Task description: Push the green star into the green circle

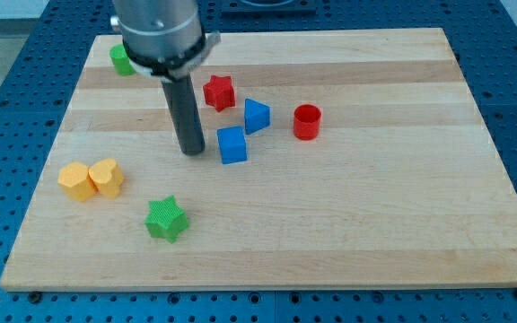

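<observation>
Rod is standing upright over the bench, upper-left-centre of frame, my tip resting on the wood. No jaws on this tool, just a plain rod, so it isn't gripping or touching anything. Green star is sitting lower left of frame, well below the tip and slightly to its left, clear of everything else. Green circle is sitting at the upper left corner of the bench, partly hidden behind the arm housing, so only its left part is showing. Star and circle are lying well apart, with the rod roughly between them but offset to the right. Blue cube is sitting just right of the tip, a small gap showing between them. Blue triangle is lying just up and right of the cube, near but apart. Red star is sitting right of the rod shaft, above the cube. Red cylinder is standing further right, near frame centre. Two yellow blocks are sitting at the left: a hexagon and a heart-like one, touching side by side, up and left of the green star.
</observation>
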Tool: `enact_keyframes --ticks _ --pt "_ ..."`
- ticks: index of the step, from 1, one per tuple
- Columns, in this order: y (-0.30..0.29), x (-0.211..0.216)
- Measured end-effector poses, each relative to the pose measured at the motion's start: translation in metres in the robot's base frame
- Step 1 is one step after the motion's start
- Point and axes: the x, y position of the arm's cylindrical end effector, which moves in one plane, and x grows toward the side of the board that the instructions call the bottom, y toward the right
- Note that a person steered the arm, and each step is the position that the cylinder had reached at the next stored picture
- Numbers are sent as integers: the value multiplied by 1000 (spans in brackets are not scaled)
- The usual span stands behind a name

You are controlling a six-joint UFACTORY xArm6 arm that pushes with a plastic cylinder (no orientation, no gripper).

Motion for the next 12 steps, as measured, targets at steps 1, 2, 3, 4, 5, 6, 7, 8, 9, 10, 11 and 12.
enact_keyframes --ticks 1,2,3,4,5,6,7,8,9,10,11,12 --pt "32 69" --pt "11 141" --pt "-31 150" --pt "-19 96" --pt "-19 45" --pt "-20 2" --pt "-34 -46" --pt "-54 -41" --pt "-51 -25" --pt "-106 -53" --pt "-140 -82" --pt "-149 -115"
